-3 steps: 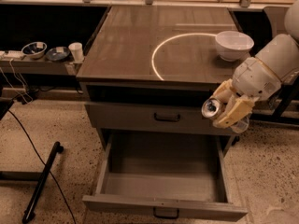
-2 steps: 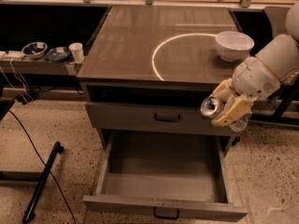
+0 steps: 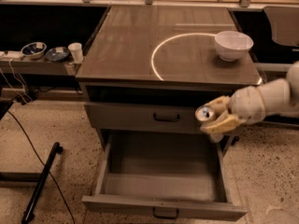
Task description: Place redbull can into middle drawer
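End effector (image 3: 212,117) grips redbull can (image 3: 204,113) above drawer (image 3: 159,164)

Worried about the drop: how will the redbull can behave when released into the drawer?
Held tilted by the gripper above the middle drawer's right edge, the round redbull can would likely roll on the flat tray. Its shiny metal probably slips; slim, it may tip if stood upright.

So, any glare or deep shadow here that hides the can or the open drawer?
Camera view: dim warm light, a bright arc of glare on the cabinet top left of the bowl. Camera view: the can glints at its lid, held in the jaws of the gripper at right, over the right side of the open drawer. Camera view: its floor is shaded yet readable.
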{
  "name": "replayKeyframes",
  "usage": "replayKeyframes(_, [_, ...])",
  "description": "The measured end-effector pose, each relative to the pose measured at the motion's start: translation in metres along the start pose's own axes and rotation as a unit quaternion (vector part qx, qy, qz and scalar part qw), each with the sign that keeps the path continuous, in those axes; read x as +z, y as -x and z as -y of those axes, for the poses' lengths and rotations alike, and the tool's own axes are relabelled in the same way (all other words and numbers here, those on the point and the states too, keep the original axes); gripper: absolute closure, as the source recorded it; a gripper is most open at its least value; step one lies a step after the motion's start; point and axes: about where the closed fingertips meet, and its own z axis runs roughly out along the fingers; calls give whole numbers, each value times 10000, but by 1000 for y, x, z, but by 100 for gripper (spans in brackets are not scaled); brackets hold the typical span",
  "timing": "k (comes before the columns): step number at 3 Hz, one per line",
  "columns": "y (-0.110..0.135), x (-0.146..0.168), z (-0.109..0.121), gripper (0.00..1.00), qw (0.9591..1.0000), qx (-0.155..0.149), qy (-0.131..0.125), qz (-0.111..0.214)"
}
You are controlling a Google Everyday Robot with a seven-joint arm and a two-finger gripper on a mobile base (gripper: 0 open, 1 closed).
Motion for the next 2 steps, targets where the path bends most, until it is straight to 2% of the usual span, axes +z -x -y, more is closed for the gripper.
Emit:
replayKeyframes(1, [-41, 29, -1, 100, 9803, 141, -741, 1825])
replayKeyframes(2, [-54, 27, 27, 100, 9428, -212, -1703, 2859])
